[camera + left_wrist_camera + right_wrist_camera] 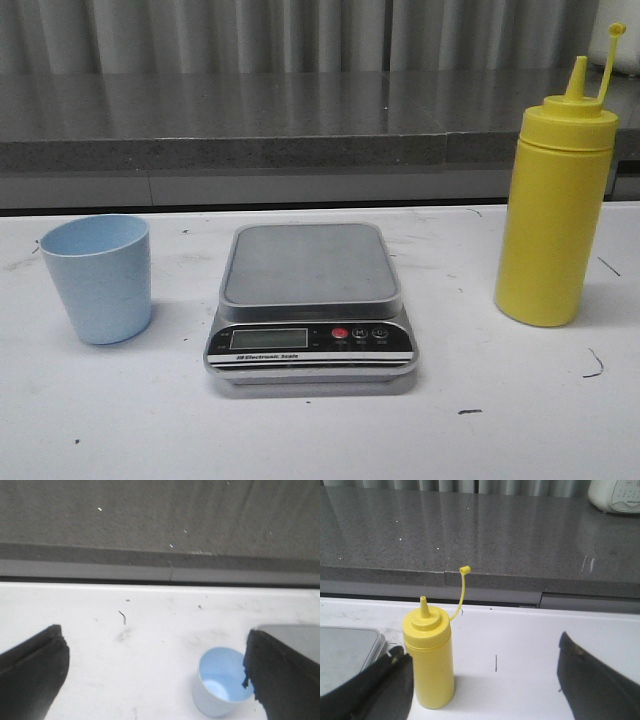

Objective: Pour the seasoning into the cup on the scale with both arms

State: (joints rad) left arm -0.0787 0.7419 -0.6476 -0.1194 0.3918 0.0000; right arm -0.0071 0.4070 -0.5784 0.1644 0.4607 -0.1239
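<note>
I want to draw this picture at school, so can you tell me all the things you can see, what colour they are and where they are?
cup: one, pale blue, standing on the white table left of the scale, empty inside.
scale: one, grey platform with black front panel, middle of the table, nothing on it.
seasoning bottle: one, yellow, upright right of the scale, its cap off and hanging on a tether.
table: one, white with small dark marks.
counter: one, dark grey speckled, behind the table.
left tool: one, black, open, above the cup's side of the table.
right tool: one, black, open, near the bottle.
</note>
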